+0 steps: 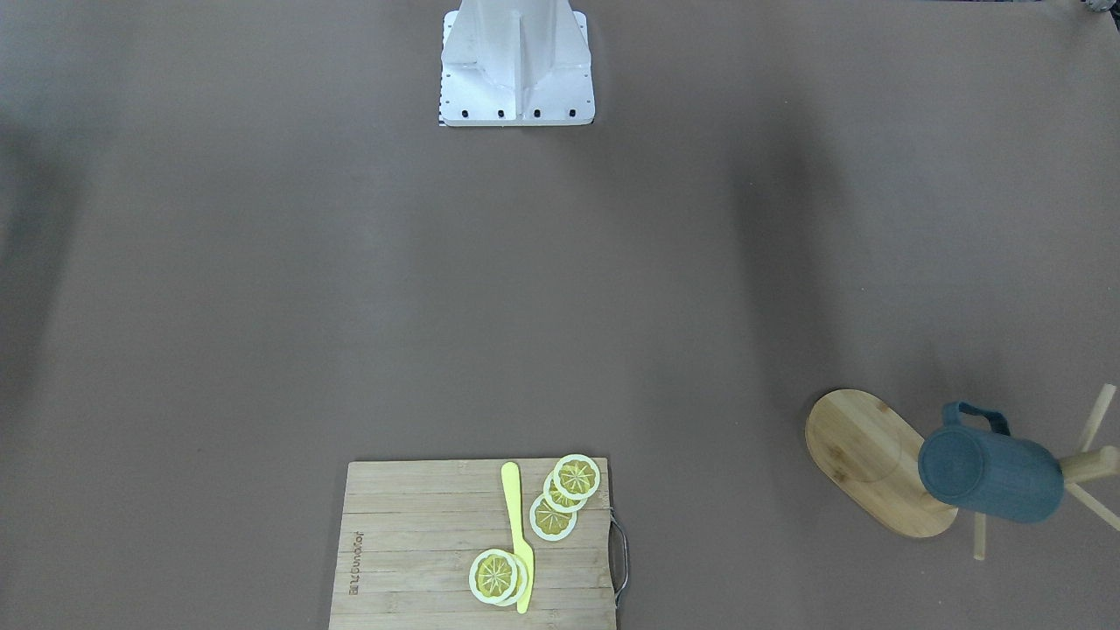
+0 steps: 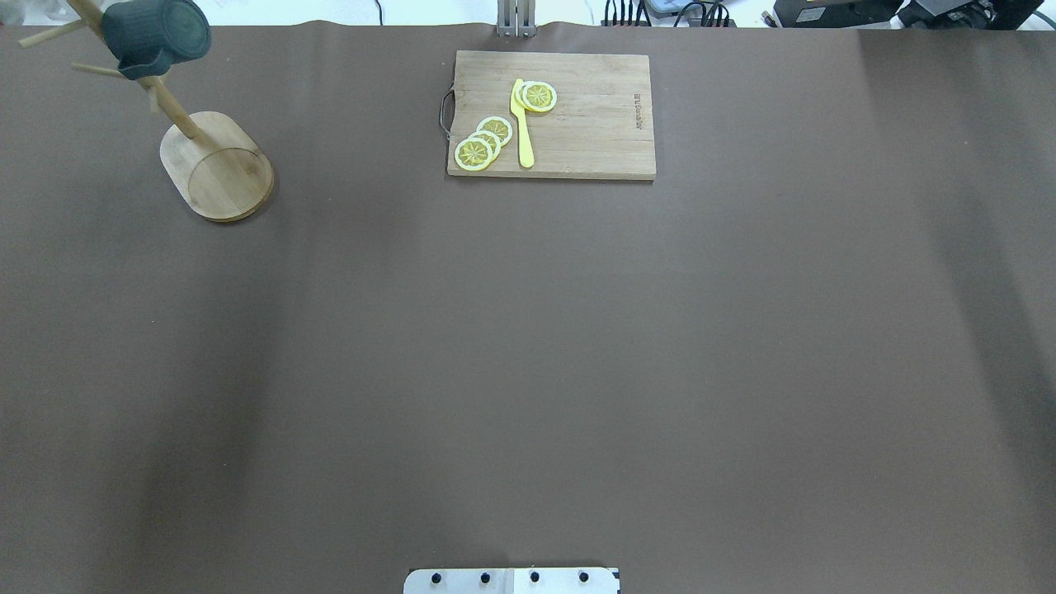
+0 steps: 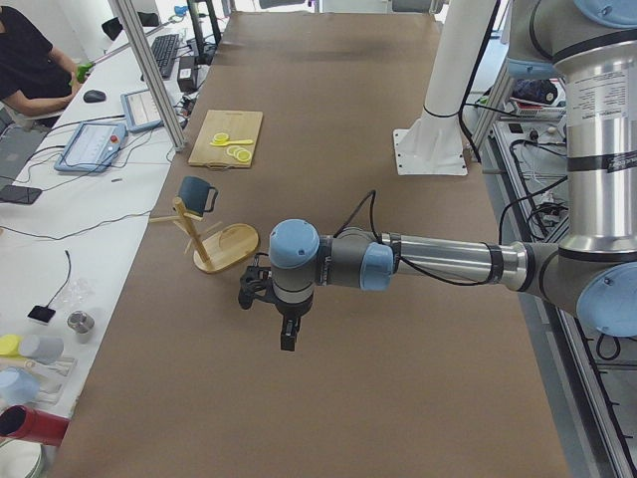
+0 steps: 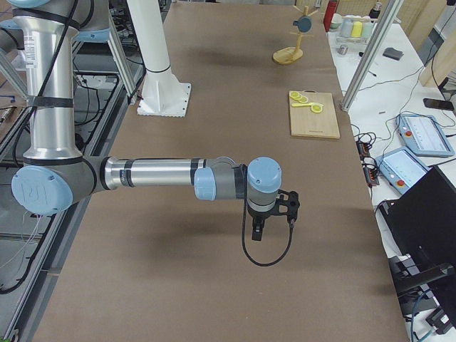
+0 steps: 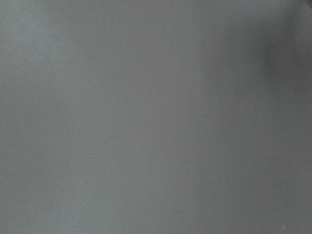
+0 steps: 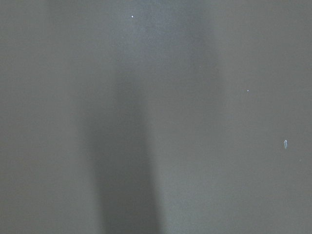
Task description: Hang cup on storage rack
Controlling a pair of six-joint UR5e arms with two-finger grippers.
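The dark teal-blue cup sits with its mouth over a peg of the bamboo storage rack, near the table's far left corner. Both also show in the overhead view, the cup above the rack's oval base. My left gripper shows only in the exterior left view, hanging over bare table short of the rack. My right gripper shows only in the exterior right view, over bare table far from the cup. I cannot tell whether either is open or shut. Both wrist views show only table cover.
A bamboo cutting board with lemon slices and a yellow knife lies at the table's far middle. The robot's white base stands at the near edge. An operator sits at the side bench.
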